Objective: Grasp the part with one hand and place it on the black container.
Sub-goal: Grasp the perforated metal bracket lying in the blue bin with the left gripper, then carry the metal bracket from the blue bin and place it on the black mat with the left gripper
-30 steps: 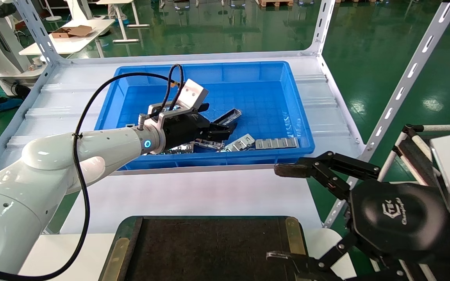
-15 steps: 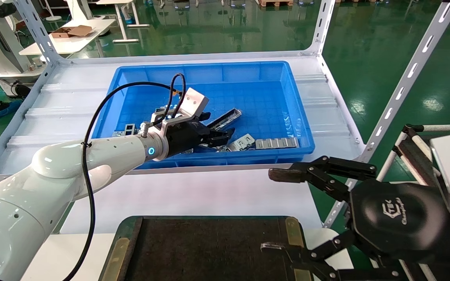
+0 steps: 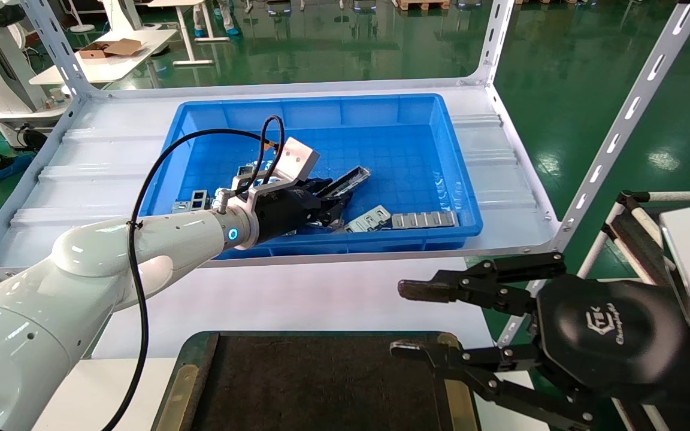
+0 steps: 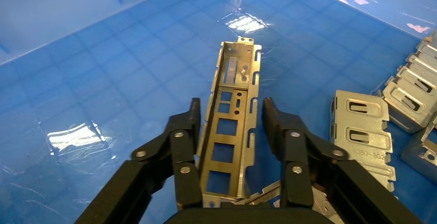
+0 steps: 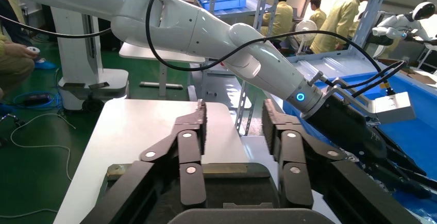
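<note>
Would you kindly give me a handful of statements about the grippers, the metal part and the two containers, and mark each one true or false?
1. The left gripper has a finger on either side of the part inside the blue bin. True.
2. The part is already lying on the black container. False: it is in the blue bin, and the container holds no part.
3. The right gripper is shut on a metal strip. False: it is open and holds nothing, near the black container's edge.
4. Other slotted metal pieces lie in the bin beside the part. True.
5. The left gripper's jaws are fully closed. False: they are apart, with the part between them.
</note>
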